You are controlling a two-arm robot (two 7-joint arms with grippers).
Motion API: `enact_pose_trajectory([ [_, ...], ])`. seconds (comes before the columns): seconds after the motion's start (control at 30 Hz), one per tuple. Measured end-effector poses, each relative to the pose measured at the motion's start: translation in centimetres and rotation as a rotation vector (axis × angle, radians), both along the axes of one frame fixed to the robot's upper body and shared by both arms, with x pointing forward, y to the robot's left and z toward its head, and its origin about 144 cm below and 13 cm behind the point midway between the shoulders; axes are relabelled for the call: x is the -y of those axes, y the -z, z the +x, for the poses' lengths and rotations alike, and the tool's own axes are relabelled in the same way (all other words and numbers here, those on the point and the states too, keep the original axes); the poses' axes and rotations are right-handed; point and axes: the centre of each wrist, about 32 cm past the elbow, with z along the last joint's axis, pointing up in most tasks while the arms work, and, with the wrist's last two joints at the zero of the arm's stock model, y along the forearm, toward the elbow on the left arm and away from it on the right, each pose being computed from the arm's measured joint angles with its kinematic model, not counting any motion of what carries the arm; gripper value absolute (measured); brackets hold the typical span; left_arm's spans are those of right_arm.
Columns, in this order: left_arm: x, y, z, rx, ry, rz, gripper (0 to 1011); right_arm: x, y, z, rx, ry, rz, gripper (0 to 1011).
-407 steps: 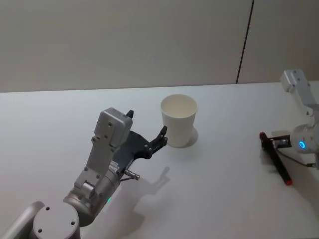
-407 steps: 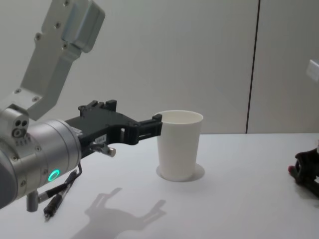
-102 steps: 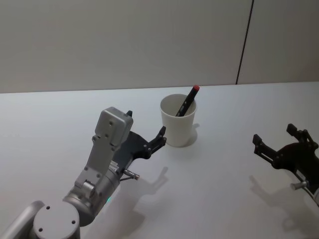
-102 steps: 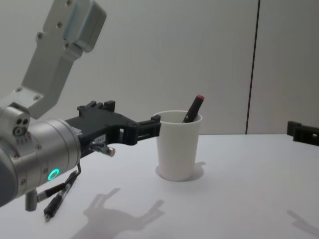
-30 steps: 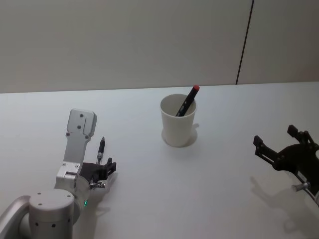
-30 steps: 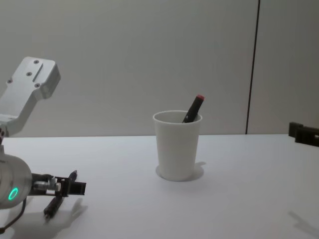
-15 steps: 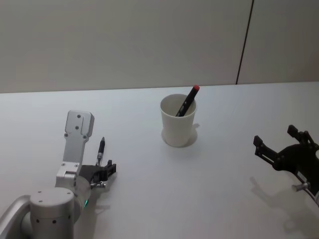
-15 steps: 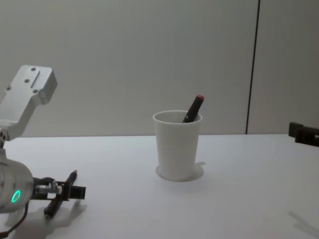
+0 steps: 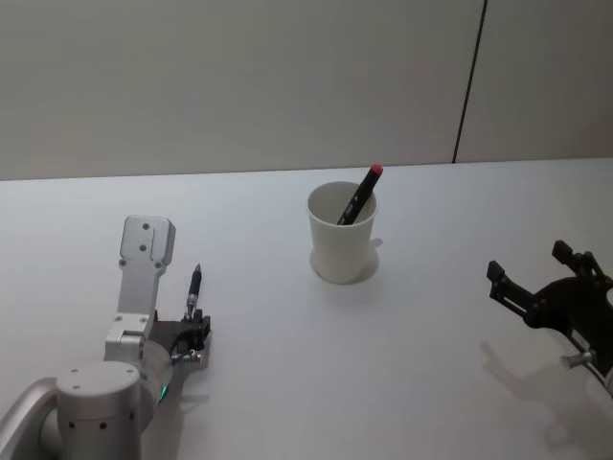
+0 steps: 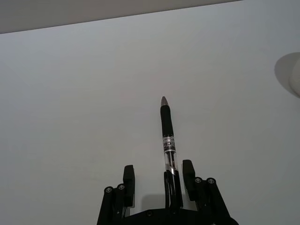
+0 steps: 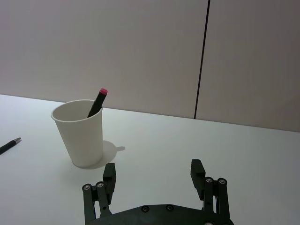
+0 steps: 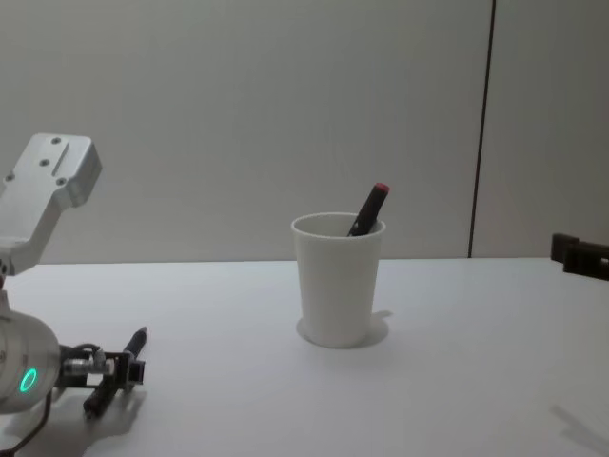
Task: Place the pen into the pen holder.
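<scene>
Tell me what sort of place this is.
Likely a robot test lab: a white table, a plain panelled wall, and a cup with a pen staged between the left gripper and right gripper.

Field notes, standing beside the rig:

- The left arm [image 9: 142, 278] is folded in close on the robot's left side. Its pale upper link stands steeply up and the wrist is carried low.
- The left gripper [image 9: 198, 332] sits low and points forward. Seen from the wrist [image 10: 158, 174], its two black fingers [image 10: 129, 174] stand apart.
- A green ring light glows on the left wrist [image 12: 26, 382].
- The right gripper [image 9: 528, 263] comes in from the robot's right, raised and level, aimed toward the centre.
- Its fingers [image 11: 109, 172] are spread wide, and one shows at the chest view's right edge [image 12: 580, 255].
</scene>
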Motion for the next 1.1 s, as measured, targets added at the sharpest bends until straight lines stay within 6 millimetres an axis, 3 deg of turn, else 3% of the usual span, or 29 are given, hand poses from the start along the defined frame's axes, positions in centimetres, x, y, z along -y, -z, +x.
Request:
enact_pose_trajectory([
  [0.8,-0.09,0.06,-0.49,-0.002,-0.028,-0.01,461,0.0,0.0,0.0,0.0,0.0,0.0,1002],
  [1.07,-0.11,0.07,-0.73,0.001,-0.029,-0.012,315,0.0,0.0,0.0,0.0,0.0,0.0,1002],
  [1.1,-0.13,0.06,-0.78,0.003,-0.028,-0.013,257,0.0,0.0,0.0,0.0,0.0,0.0,1002],
])
